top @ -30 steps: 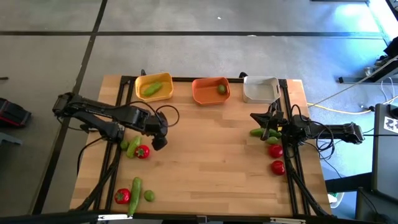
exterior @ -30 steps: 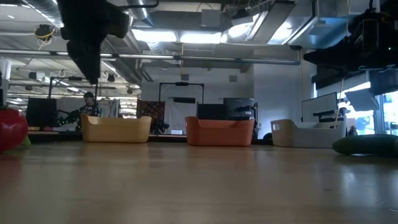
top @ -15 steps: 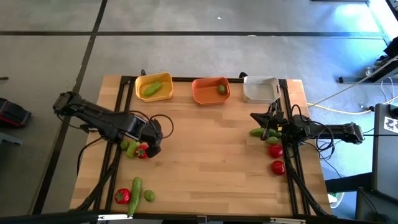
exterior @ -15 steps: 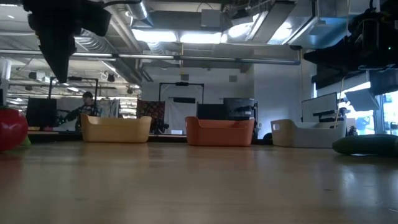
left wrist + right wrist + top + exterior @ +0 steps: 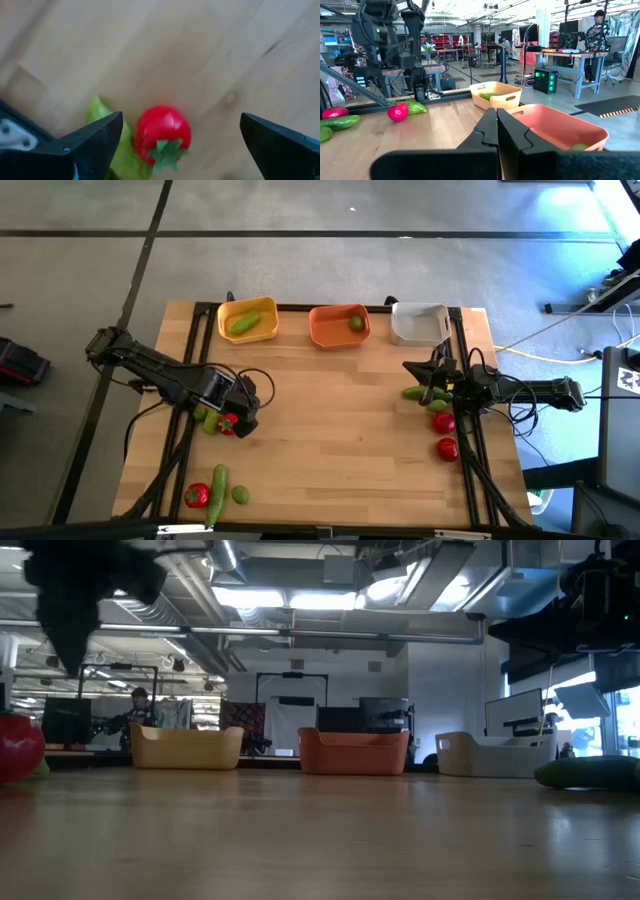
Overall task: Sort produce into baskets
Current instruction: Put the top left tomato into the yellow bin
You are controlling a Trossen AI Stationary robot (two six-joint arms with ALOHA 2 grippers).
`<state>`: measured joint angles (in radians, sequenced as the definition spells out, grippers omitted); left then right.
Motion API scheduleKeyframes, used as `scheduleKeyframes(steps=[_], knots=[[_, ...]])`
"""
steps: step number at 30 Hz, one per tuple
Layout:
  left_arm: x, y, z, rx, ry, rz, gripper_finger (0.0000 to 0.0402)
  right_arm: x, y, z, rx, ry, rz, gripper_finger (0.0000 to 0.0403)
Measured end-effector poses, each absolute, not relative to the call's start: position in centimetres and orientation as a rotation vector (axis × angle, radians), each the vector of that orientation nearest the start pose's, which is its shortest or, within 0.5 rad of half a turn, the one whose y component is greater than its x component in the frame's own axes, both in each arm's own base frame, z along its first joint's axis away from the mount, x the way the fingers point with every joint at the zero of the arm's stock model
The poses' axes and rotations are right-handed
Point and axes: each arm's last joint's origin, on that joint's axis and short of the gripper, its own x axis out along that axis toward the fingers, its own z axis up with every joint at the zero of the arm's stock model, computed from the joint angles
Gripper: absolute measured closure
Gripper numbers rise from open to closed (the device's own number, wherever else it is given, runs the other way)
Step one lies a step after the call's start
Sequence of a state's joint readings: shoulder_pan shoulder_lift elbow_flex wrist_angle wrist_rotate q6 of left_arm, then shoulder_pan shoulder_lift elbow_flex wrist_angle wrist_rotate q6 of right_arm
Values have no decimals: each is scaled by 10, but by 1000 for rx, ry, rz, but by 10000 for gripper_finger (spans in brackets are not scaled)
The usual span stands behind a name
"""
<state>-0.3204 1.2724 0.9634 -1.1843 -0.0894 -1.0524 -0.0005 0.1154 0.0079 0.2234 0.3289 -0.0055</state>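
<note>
My left gripper [image 5: 240, 418] is open and hovers just above a red tomato [image 5: 163, 134] at the table's left. In the left wrist view its fingers stand on either side of the tomato without touching it. A green cucumber piece [image 5: 114, 145] lies against the tomato. My right gripper [image 5: 410, 368] is shut and empty and waits at the right, in front of the white basket [image 5: 419, 325]. The yellow basket [image 5: 247, 319] holds a cucumber. The orange basket [image 5: 339, 326] holds a lime [image 5: 356, 323].
Green pieces [image 5: 425, 395] and two tomatoes [image 5: 445, 435] lie under the right arm near the right edge. A tomato [image 5: 196, 495], a cucumber [image 5: 218, 483] and a lime [image 5: 240, 494] lie at the near left. The table's middle [image 5: 330, 420] is bare wood.
My left gripper has gone toward the table's left and near edges, from beside the tomato to right over it, staying open. The produce and my right arm have kept still.
</note>
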Motion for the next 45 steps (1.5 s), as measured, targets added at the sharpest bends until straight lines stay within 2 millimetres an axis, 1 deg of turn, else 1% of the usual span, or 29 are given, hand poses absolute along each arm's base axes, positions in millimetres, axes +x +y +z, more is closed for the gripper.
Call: scheduleKeyframes(steps=[7, 11, 16, 19, 24, 28, 32, 41, 45], knots=[[179, -62, 218, -571, 1463, 640, 6, 102, -9, 178, 14, -114, -329, 403], [181, -63, 210, -599, 1447, 613, 6, 102, -9, 178, 14, -114, -329, 403], [176, -63, 196, -608, 1489, 616, 6, 102, -9, 178, 13, -113, -330, 403], [177, -65, 189, -626, 1489, 593, 6, 102, -9, 178, 13, -113, -330, 403], [177, -65, 178, -619, 1502, 601, 6, 102, -9, 178, 13, -113, -329, 403], [178, -66, 174, -616, 1526, 614, 7, 102, -9, 178, 13, -112, -329, 403], [179, -67, 170, -613, 1554, 617, 29, 102, -9, 178, 13, -113, -330, 403], [179, -67, 170, -596, 1558, 602, 115, 102, -9, 178, 13, -112, -329, 403], [184, -66, 174, -597, 1537, 576, 127, 102, -9, 178, 11, -112, -329, 403]])
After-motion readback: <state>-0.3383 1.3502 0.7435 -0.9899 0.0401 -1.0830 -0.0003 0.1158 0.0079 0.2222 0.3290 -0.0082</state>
